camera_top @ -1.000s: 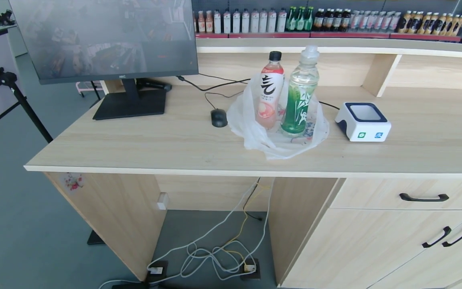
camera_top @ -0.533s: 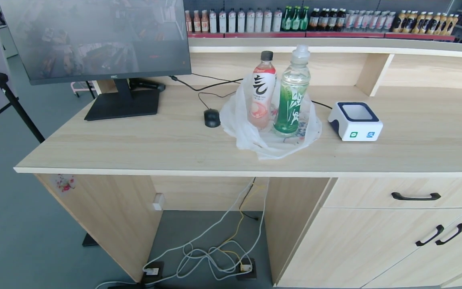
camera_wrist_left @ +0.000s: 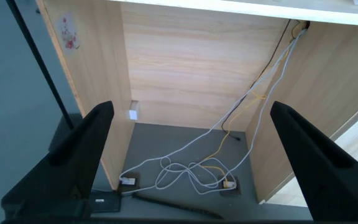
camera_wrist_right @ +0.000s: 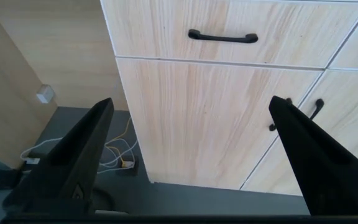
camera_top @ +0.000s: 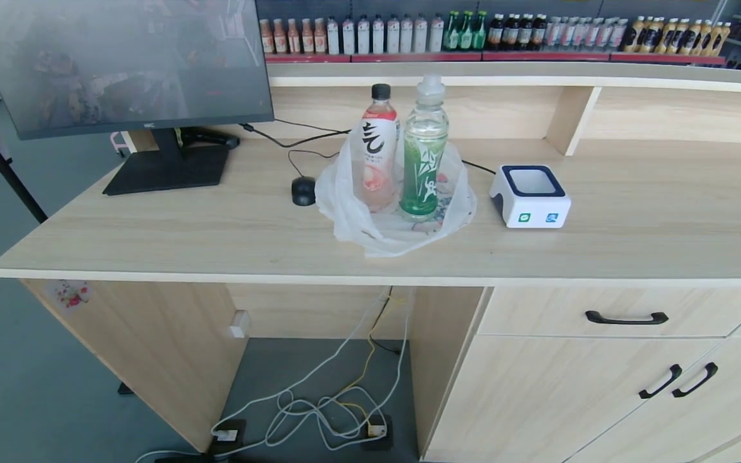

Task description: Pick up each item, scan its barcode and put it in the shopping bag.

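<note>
A clear plastic shopping bag [camera_top: 396, 222] sits open on the wooden counter [camera_top: 216, 238]. Inside it stand a pink-labelled bottle [camera_top: 377, 149] with a black cap and, right beside it, a green-labelled bottle [camera_top: 423, 154] with a clear cap. A white barcode scanner [camera_top: 529, 195] with a dark blue rim stands on the counter just right of the bag. My left gripper [camera_wrist_left: 191, 155] hangs open at about counter height, facing the leg space and floor cables. My right gripper [camera_wrist_right: 191, 152] is open too, in front of the drawer front [camera_wrist_right: 229, 31] and cabinet doors.
A monitor [camera_top: 113, 64] on a black stand and a black mouse [camera_top: 303, 190] occupy the counter's left half. A raised back ledge [camera_top: 525, 74] runs behind the bag. Cables [camera_top: 319, 405] lie on the floor under the counter. Drawers with black handles [camera_top: 626, 317] are at the right.
The whole head view has shifted: everything on the counter now sits further left in the picture, so the camera moved. The bottles, bag and scanner keep their places relative to each other.
</note>
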Robot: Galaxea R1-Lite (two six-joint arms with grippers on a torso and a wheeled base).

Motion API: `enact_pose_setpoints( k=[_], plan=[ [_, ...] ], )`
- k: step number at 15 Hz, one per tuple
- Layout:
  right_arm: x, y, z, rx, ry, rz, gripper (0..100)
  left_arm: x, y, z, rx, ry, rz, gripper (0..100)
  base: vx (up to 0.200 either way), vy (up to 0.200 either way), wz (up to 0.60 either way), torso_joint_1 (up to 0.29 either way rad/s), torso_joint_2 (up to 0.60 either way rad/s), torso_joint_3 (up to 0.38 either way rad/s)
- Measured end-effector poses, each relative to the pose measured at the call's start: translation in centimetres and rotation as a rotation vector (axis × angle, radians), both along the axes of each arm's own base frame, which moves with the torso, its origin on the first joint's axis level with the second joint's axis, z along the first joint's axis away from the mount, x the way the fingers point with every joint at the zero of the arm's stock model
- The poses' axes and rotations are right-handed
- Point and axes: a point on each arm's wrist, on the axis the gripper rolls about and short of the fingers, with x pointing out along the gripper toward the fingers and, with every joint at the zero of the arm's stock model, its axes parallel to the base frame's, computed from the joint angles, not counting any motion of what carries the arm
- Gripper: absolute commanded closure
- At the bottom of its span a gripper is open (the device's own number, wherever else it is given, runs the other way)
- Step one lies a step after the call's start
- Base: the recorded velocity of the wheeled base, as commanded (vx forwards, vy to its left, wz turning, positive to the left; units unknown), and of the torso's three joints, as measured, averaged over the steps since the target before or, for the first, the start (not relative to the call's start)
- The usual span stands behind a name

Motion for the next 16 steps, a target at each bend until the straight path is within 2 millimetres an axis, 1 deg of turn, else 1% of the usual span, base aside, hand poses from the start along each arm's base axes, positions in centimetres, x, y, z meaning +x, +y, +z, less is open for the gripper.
enact_pose_setpoints(
  k=[16],
  plan=[
    [0.01,0.00,0.00,0.001,0.002,0.000,0,0.00,0.00,0.00,-0.002,0.000,0.002,0,0.000,-0.200,0.00,0.001,0.00,0.003]
  ],
)
